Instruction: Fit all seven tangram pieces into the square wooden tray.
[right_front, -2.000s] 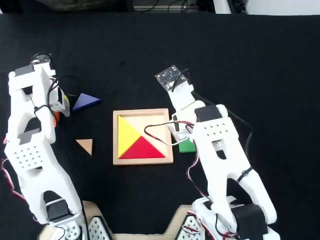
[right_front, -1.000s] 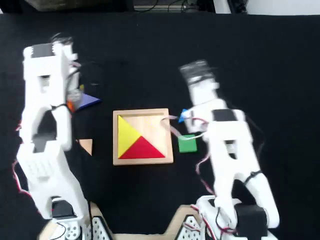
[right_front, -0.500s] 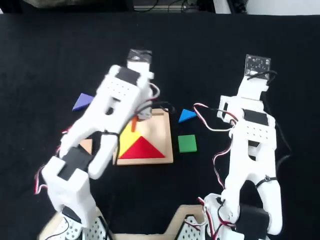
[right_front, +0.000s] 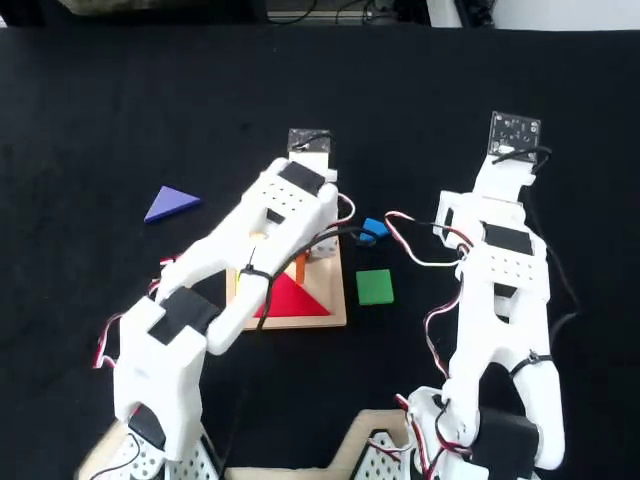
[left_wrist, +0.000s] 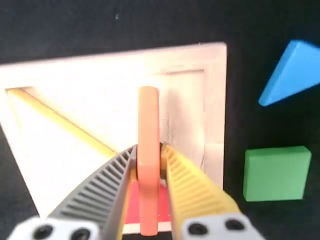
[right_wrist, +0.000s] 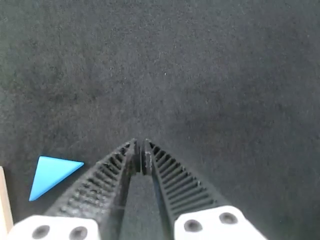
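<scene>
Flat orange piece (left_wrist: 148, 120) is held on edge, clamped in left gripper (left_wrist: 148, 150), over pale wooden tray (left_wrist: 216, 100). Right gripper (right_wrist: 139, 152) is pressed together, empty.

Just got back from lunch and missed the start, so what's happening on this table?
The left gripper is shut on an orange tangram piece, held on edge over the square wooden tray, which already holds a red triangle. A blue triangle and a green square lie on the black cloth beside the tray, a purple triangle on its other side. The right gripper is shut and empty, over bare cloth.
</scene>
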